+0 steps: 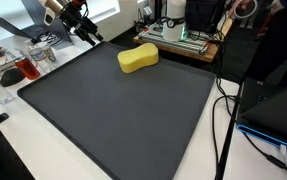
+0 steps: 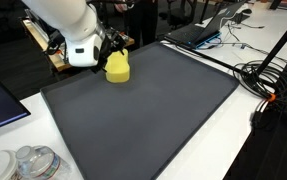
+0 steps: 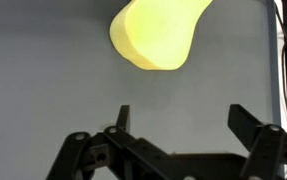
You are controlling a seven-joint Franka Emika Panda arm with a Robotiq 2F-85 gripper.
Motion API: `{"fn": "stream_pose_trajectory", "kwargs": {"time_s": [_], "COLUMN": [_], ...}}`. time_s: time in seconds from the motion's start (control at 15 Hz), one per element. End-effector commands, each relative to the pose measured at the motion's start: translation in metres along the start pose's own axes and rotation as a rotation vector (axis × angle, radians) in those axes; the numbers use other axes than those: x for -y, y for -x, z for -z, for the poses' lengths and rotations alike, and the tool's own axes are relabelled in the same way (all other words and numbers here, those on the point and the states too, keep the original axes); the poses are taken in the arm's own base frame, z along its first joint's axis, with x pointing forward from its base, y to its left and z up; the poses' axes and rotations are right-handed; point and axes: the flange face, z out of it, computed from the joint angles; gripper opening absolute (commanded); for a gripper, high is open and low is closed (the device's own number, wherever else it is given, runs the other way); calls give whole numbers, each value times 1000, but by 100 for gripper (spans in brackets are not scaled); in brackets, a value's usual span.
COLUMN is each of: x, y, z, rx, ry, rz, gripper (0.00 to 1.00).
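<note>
Closest to the wrist cam is your gripper [image 3: 178, 118]. Its two black fingers [image 3: 123, 112] are spread wide, with only bare grey mat [image 3: 43, 80] showing between them, so you're not pinching anything. Ahead of the fingers, at the top of that view, sits the yellow sponge [image 3: 158, 35], clear of both tips and not in the gap. In an exterior view the sponge [image 1: 138, 58] lies flat on the mat [image 1: 113, 120] close to its far edge. Your gripper [image 1: 86, 33] hangs over by the mat's far corner, apart from the sponge and tilted down toward the surface. In an exterior view from the opposite side the gripper [image 2: 110, 44] looks like it's just beside the sponge [image 2: 118, 67], but the angle squashes things and I can't see any contact there. The sponge has a pinched-waist shape and it's the only thing on the mat [image 2: 153, 110]. The mat itself covers most of a white table [image 2: 253, 150]. Off the mat you've got a tangle of black cables [image 2: 268, 78] on one side, a dark laptop [image 2: 198, 32] past the far edge, and some clear plastic containers [image 2: 33, 163] near the front corner.
</note>
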Motion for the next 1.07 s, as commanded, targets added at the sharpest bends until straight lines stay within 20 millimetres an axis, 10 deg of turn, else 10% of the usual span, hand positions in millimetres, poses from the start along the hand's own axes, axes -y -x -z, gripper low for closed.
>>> {"fn": "stream_pose_trajectory", "kwargs": {"time_s": [0.0,1.0], "x": [-9,-56], "y": [36,162], "z": [-5,-68], "rx": [-70,-285], "ry": [-42,-94], "rz": [44,74], "gripper": [100,100]}}
